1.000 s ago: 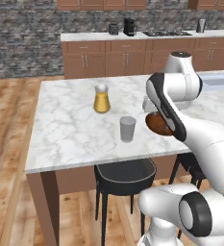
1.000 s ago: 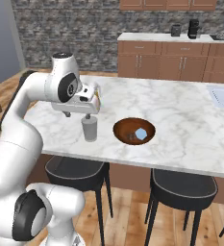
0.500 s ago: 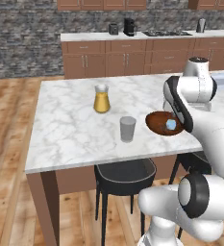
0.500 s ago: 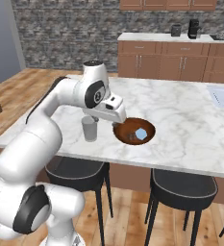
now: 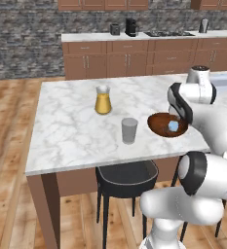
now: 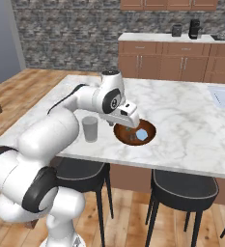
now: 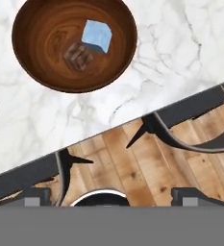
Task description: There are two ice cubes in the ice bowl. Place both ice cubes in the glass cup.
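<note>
White-veined marble tops the kitchen island [image 5: 71, 126], with brown cabinets and a grey stone wall behind it. Near the island's front edge sits the ice bowl [image 5: 161, 127], a low, round dish of dark reddish-brown wood grain, wider than the tumbler beside it. Inside it lies one pale blue-white ice cube [image 7: 96, 36], translucent and square-edged, just off the bowl's middle. Next to it in the hand view, a darker blocky shape [image 7: 78, 56] rests on the bowl's floor; whether that is the second cube cannot be told.

To the bowl's left in the left base view, just apart from it, stands the glass cup [image 5: 129, 130], a small, straight-sided grey translucent tumbler, upright. Farther back and left of the cup is a rounded clear pitcher [image 5: 103, 100] of orange liquid.

The white arm's gripper [image 6: 129, 126] hangs above the bowl's left rim in the right base view. Its fingers are spread wide, with nothing between them. Black stools [image 6: 184, 184] stand under the island's near edge on a plank floor.
</note>
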